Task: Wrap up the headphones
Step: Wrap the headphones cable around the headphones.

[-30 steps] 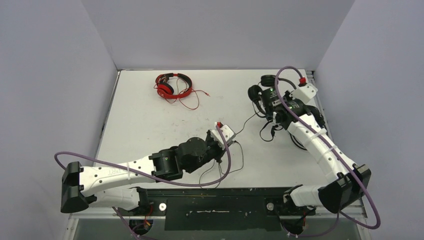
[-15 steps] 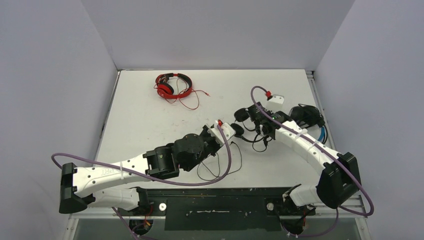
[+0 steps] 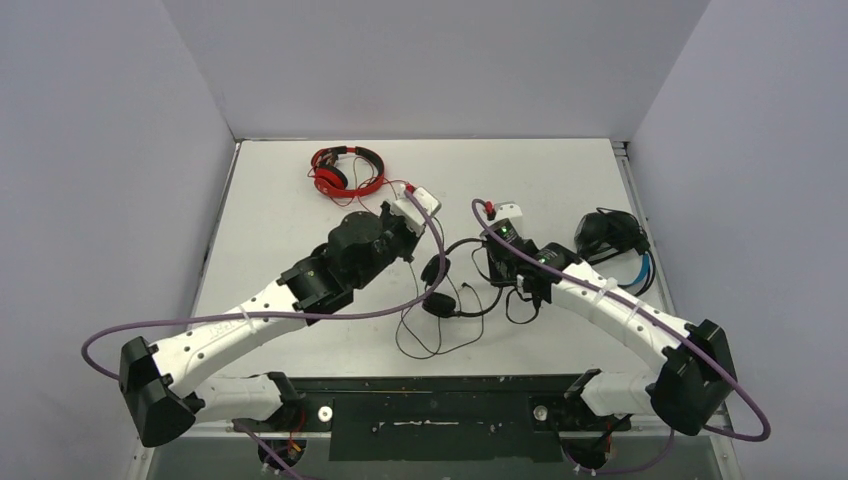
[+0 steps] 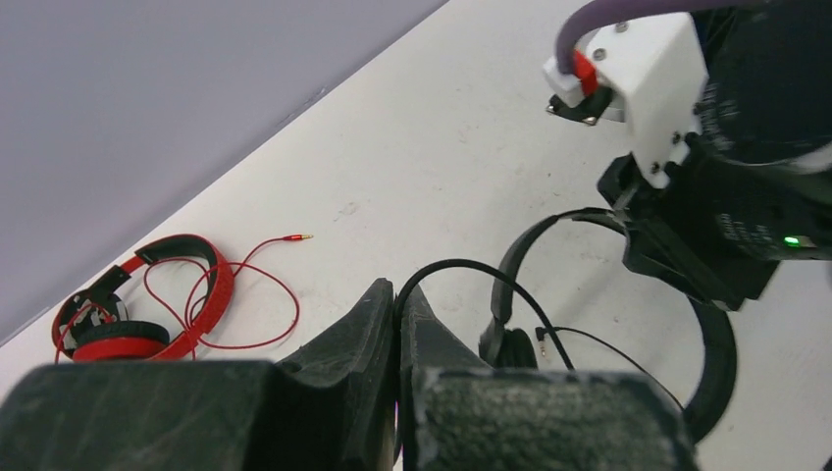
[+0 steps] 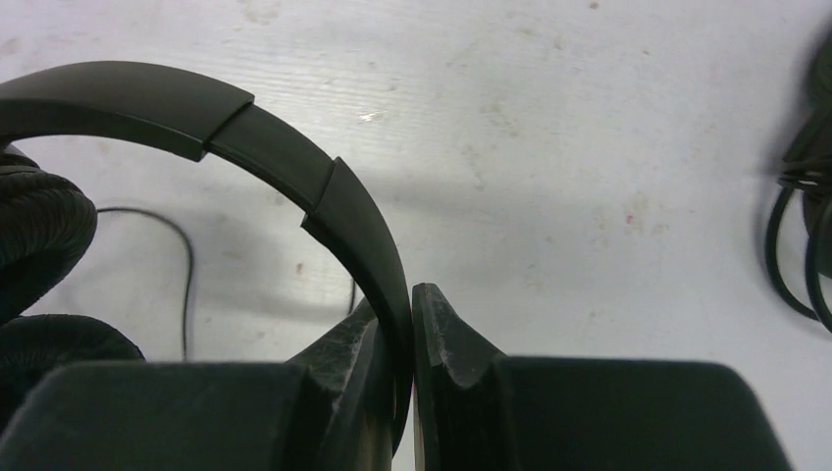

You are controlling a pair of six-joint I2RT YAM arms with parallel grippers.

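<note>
Three pairs of headphones are at the white table. The all-black headphones are held up above it near its middle, between the two arms. The right gripper is clamped on their headband, jaws almost meeting around it. The blue-banded headphones sit at the right edge, and the red headphones lie at the far left with their cord loose beside them. The left gripper pinches the thin black cable, jaws pressed together, and the rest of the cable loops on the table's near side.

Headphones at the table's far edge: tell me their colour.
The headphones are red; the left wrist view shows them best.
</note>
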